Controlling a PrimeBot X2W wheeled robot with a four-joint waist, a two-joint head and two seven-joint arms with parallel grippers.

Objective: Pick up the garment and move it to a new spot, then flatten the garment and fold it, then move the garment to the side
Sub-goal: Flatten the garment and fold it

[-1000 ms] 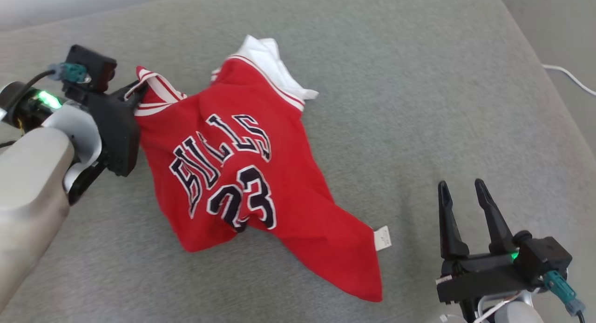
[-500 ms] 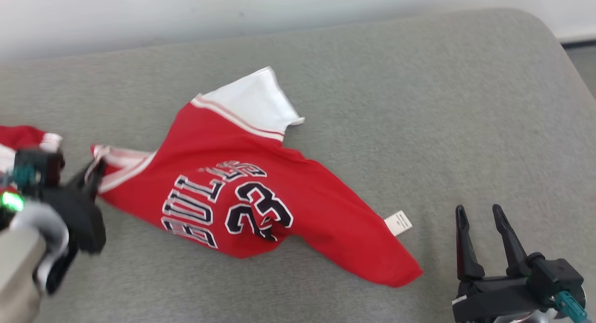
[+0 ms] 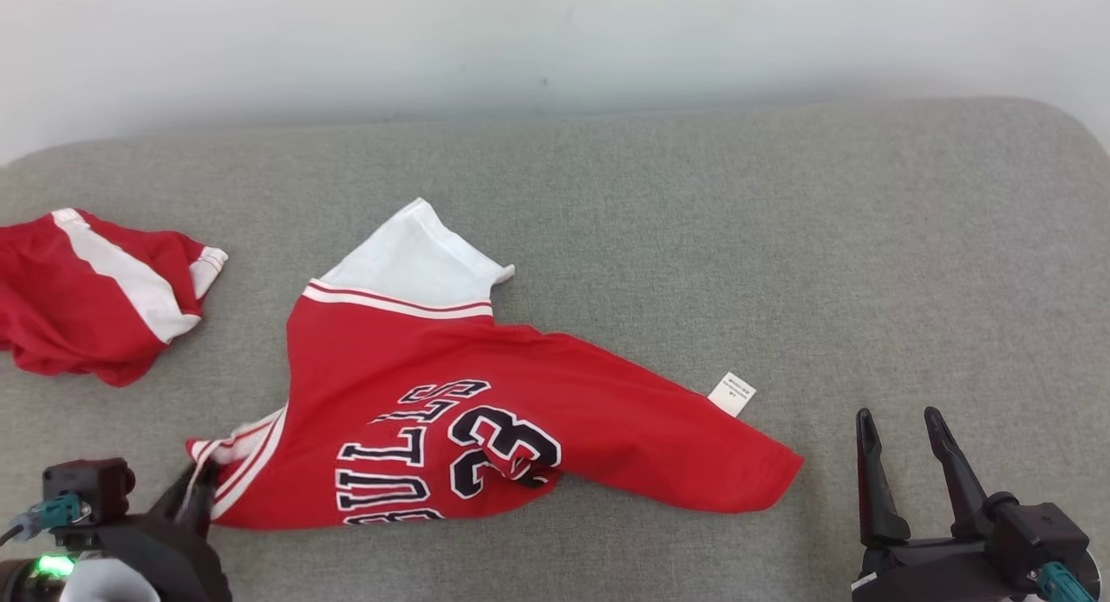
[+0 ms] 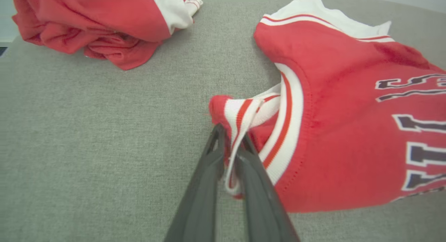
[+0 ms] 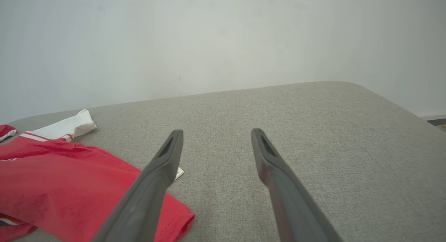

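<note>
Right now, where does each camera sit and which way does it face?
Head view: on the head, facing forward and down at the red jersey on the cushion; left hand lower left, right hand lower right.
Left wrist view: on the left wrist, looking along its fingers, shut on the jersey's striped trim.
Right wrist view: on the right wrist, facing across the cushion to the wall; open fingers in front.
Shared: head and left wrist both show the second red garment.

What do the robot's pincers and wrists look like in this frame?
The left pincer and right pincer each have two long, dark, tapering fingers, slotted near the tip, on a black block carrying a teal plug. The left wrist has a green light and a pale cuff.
</note>
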